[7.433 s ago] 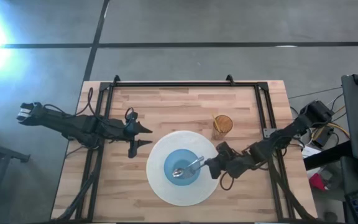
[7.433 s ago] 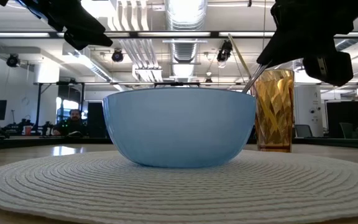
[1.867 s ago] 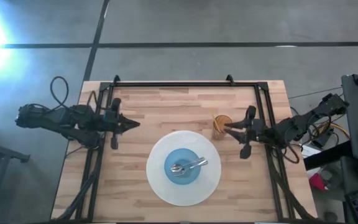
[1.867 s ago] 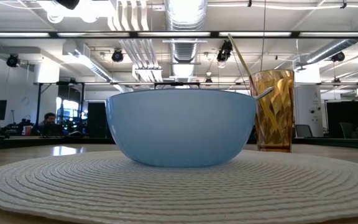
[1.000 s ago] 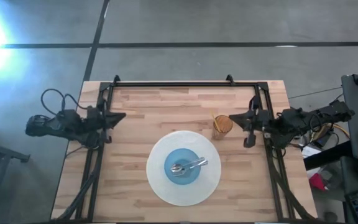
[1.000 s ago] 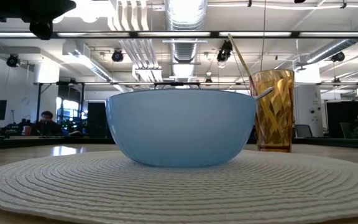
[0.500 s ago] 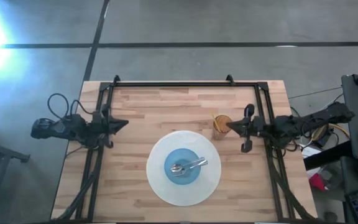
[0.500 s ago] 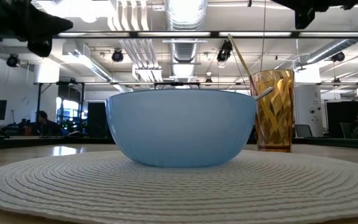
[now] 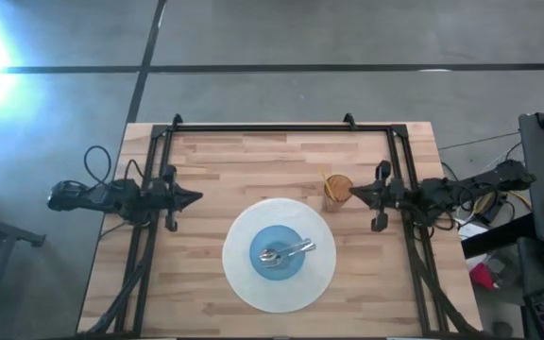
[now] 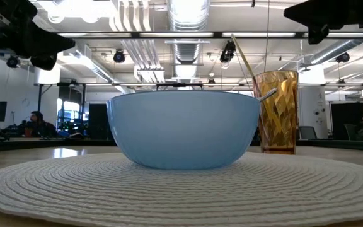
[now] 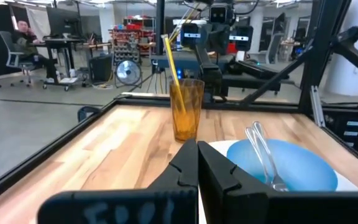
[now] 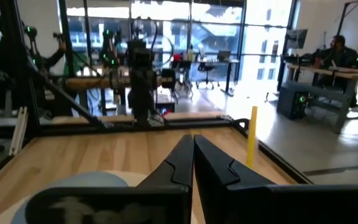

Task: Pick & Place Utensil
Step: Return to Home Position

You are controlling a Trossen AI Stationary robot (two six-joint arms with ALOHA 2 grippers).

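A blue bowl (image 9: 282, 253) stands on a round white placemat (image 9: 239, 274) near the table's middle. Two metal utensils (image 9: 289, 252) lie in it, their handles resting on the rim (image 11: 261, 144). An amber glass (image 9: 338, 192) holding a yellow straw (image 11: 171, 59) stands behind the mat's far right. My left gripper (image 9: 197, 198) is shut and empty at the table's left side, pointing at the mat. My right gripper (image 9: 350, 194) is shut and empty, held high just right of the glass, with the straw (image 12: 252, 137) beside its fingers.
A black frame (image 9: 263, 127) runs along the table's far, left and right sides. Bare wood (image 9: 253, 165) lies between the mat and the far rail. People sit at desks (image 10: 35, 123) in the room beyond the table.
My left gripper has gone a little toward the table's left side and away from the mat. My right gripper has shifted toward the far edge beside the glass. The left arm has come a little lower in the low view's top left corner, and the right arm has gone higher in the top right. Bowl, utensils and glass have stayed put.
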